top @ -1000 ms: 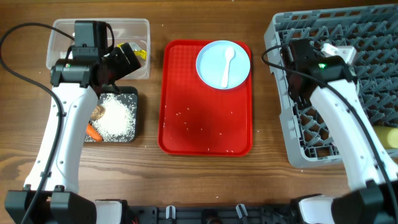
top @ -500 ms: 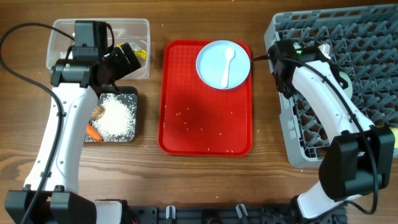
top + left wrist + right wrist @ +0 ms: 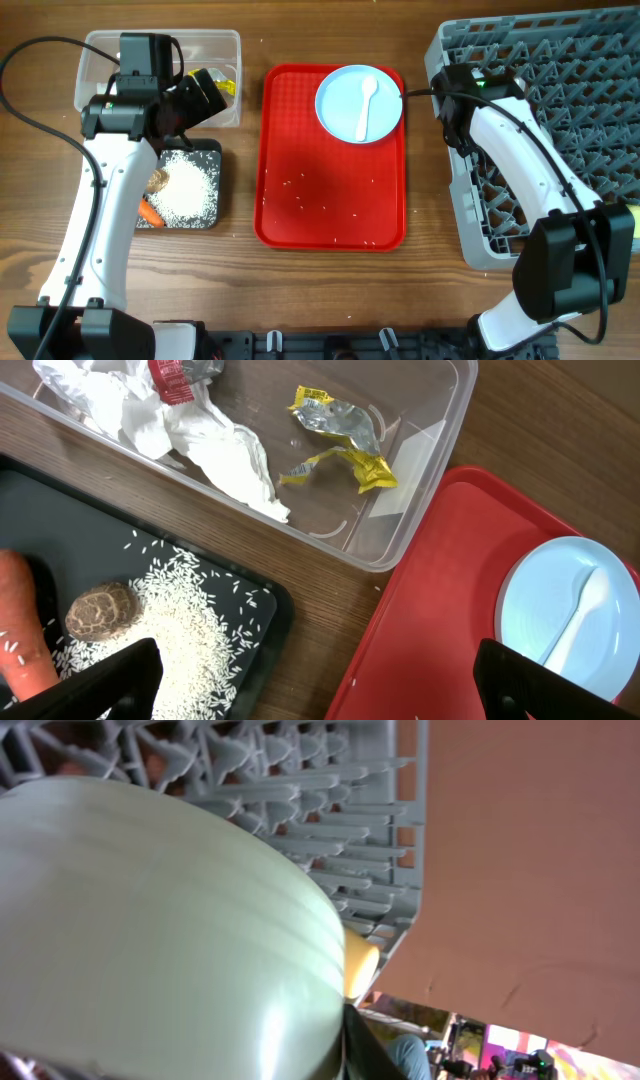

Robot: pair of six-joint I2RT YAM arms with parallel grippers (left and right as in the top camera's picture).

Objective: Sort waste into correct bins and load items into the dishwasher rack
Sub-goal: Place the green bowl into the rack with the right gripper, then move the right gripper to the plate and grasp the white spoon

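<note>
Left gripper (image 3: 318, 688): fingers spread wide, empty. Right gripper: state not discernible; wrist view filled by one smooth pale green cup (image 3: 150, 940) over the grey pegged plastic dishwasher rack (image 3: 590, 100).

In shallow black rectangular tray (image 3: 60, 500): one orange carrot (image 3: 22, 625), one brown lump (image 3: 102, 610), loose white rice grains (image 3: 190, 650).

In clear plastic tub (image 3: 420, 440): one crumpled white napkin (image 3: 215, 445), one red wrapper (image 3: 175, 375), crinkled yellow wrappers (image 3: 335, 430).

On flat red tray (image 3: 330, 200): one round light-blue plate (image 3: 345, 115) bearing one white spoon (image 3: 366, 105), long axis near-to-far, bowl end far.

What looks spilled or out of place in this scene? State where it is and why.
Loose white rice grains lie scattered across the red tray, below the blue plate; most rice sits in the black tray.
</note>
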